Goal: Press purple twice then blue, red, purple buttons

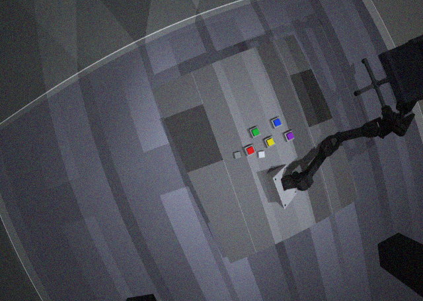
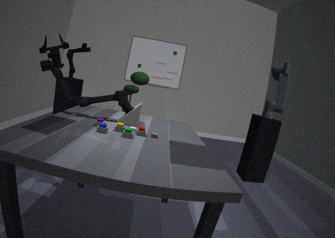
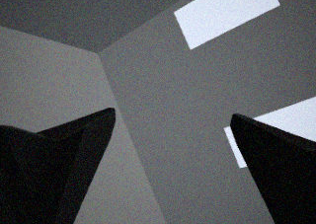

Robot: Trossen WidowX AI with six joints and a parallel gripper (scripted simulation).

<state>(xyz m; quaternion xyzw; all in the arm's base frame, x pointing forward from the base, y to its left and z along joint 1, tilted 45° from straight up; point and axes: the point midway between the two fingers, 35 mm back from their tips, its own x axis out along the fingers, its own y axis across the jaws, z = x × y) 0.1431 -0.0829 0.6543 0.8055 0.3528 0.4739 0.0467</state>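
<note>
Purple button [image 1: 289,135], a small square cap in a grey housing, sits on the table [image 1: 205,205] right of the yellow button [image 1: 269,141] and below the blue button [image 1: 276,122], while the arm reaches past it, gripper [image 1: 285,181] wide open and empty.
</note>
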